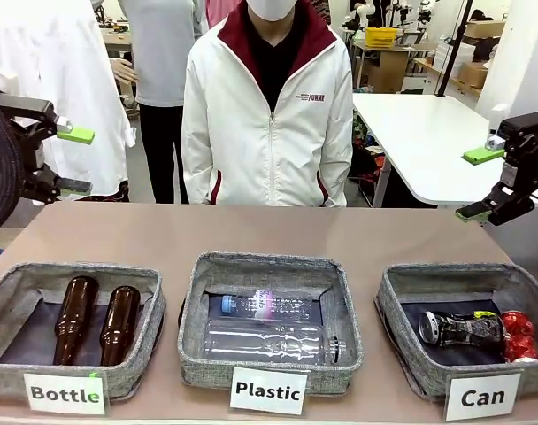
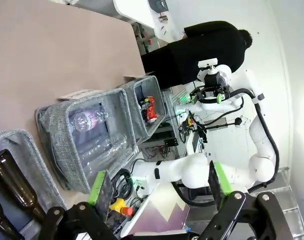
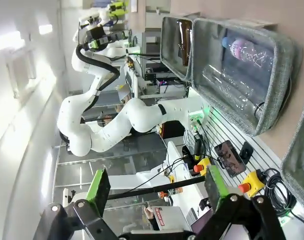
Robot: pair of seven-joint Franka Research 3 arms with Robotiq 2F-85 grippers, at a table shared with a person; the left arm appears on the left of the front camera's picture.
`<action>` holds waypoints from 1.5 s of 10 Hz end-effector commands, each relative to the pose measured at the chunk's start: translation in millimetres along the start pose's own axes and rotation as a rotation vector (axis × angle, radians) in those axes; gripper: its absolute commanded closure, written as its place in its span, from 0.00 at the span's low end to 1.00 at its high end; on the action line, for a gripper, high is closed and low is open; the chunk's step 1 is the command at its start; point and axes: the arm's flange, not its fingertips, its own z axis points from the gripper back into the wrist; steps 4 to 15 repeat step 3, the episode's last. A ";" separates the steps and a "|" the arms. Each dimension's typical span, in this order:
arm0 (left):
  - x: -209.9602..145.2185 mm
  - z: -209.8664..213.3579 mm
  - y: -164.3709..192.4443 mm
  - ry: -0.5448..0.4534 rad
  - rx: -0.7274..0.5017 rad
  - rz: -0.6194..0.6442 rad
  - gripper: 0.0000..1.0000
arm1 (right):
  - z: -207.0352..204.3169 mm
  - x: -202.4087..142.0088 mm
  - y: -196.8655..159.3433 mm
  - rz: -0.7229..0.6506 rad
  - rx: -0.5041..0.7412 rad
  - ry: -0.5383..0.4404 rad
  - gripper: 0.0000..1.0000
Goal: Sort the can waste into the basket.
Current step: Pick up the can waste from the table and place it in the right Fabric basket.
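The grey woven "Can" basket (image 1: 402, 292) holds a dark printed can (image 1: 459, 328) beside a crushed red can (image 1: 518, 335). Left gripper (image 1: 74, 161) and right gripper (image 1: 479, 183) hang with jaws apart, empty.

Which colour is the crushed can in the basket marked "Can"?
Red; the crushed can shows best in the front view, at the right end of the basket.

The red can (image 1: 518, 336) is partly masked by the basket (image 1: 402, 329) wall, and the basket is cropped at the frame's right edge. Markings on the dark can (image 1: 459, 328) are too small to be read, possibly text.
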 end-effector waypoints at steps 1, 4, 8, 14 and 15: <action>-1.0 3.4 1.8 0.014 -0.001 -0.003 0.00 | -3.8 -4.3 2.2 -0.019 -0.005 -0.017 0.00; -1.0 3.4 1.8 0.014 -0.001 -0.003 0.00 | -3.8 -4.3 2.2 -0.019 -0.005 -0.017 0.00; -1.0 3.4 1.8 0.014 -0.001 -0.003 0.00 | -3.8 -4.3 2.2 -0.019 -0.005 -0.017 0.00; -1.0 3.4 1.8 0.014 -0.001 -0.003 0.00 | -3.8 -4.3 2.2 -0.019 -0.005 -0.017 0.00; -1.0 3.4 1.8 0.014 -0.001 -0.003 0.00 | -3.8 -4.3 2.2 -0.019 -0.005 -0.017 0.00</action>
